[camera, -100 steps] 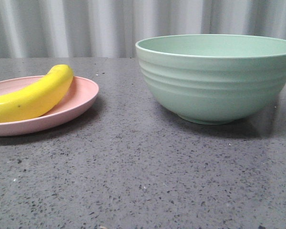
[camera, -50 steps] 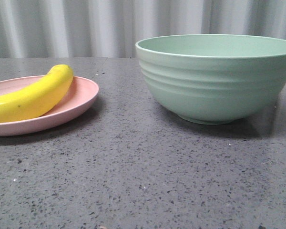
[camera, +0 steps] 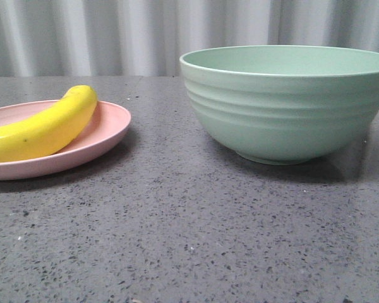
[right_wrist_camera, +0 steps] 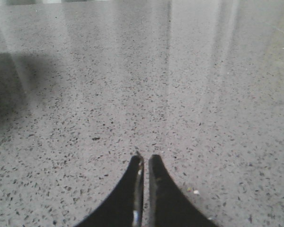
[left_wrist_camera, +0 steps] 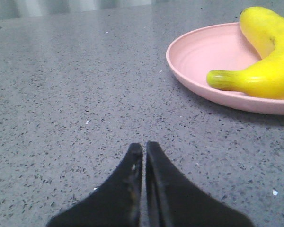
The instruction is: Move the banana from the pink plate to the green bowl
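Observation:
The yellow banana [camera: 44, 126] lies on the pink plate [camera: 107, 136] at the left of the front view. The pale green bowl [camera: 284, 104] stands upright at the right, apart from the plate, and looks empty. Neither gripper shows in the front view. In the left wrist view my left gripper [left_wrist_camera: 144, 146] is shut and empty over bare table, short of the plate [left_wrist_camera: 199, 56] and the banana [left_wrist_camera: 265, 61]. In the right wrist view my right gripper [right_wrist_camera: 145, 158] is shut and empty over bare table, with no task object in sight.
The grey speckled tabletop [camera: 189, 240] runs between and in front of the plate and bowl. A pale corrugated wall [camera: 114, 35] stands behind the table. A dark shadow [right_wrist_camera: 9, 85] falls on the table in the right wrist view.

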`<state>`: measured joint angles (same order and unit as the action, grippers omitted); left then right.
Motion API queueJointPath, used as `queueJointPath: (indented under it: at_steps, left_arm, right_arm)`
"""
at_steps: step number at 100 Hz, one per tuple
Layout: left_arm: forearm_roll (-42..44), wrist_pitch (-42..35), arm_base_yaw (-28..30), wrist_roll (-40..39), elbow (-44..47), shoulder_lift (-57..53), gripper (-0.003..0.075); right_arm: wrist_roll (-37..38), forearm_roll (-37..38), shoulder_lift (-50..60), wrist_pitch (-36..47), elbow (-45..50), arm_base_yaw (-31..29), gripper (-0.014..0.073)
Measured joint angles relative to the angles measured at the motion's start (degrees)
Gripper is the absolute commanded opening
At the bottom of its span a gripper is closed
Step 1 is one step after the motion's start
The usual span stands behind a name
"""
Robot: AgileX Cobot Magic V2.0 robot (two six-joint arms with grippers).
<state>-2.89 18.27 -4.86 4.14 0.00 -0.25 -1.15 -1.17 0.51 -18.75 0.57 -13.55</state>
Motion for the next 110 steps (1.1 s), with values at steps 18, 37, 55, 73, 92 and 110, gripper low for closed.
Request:
queueJointPath:
  at_steps: [18,37,55,73,92,110]
  left_arm:
    - [0.0,0.0,0.0,0.0,0.0,0.0,-0.002]
    - [0.0,-0.3,0.0,0.0,0.1,0.0,-0.002]
    - [0.0,-2.3,0.0,0.0,0.1,0.0,-0.002]
    - [0.0,-4.3,0.0,0.0,0.1,0.0,-0.002]
    - [-0.1,-6.5,0.0,0.0,0.1,0.0,-0.002]
    - [-0.4,-9.3,0.0,0.0,0.1,0.0,-0.002]
  right_arm:
    - [0.0,0.0,0.0,0.0,0.0,0.0,-0.0064]
    - [0.0,0.0,0.1,1.2,0.0,0.0,-0.0064]
    - [0.0,0.0,0.1,6.8,0.0,0.0,-0.0064]
    - [0.0,0.0,0.1,13.1,0.0,0.0,-0.0064]
    - [0.0,-0.6,0.1,15.0,0.0,0.0,-0.0064]
    - [0.0,-0.9,0.1,15.3,0.0,0.0,-0.0064]
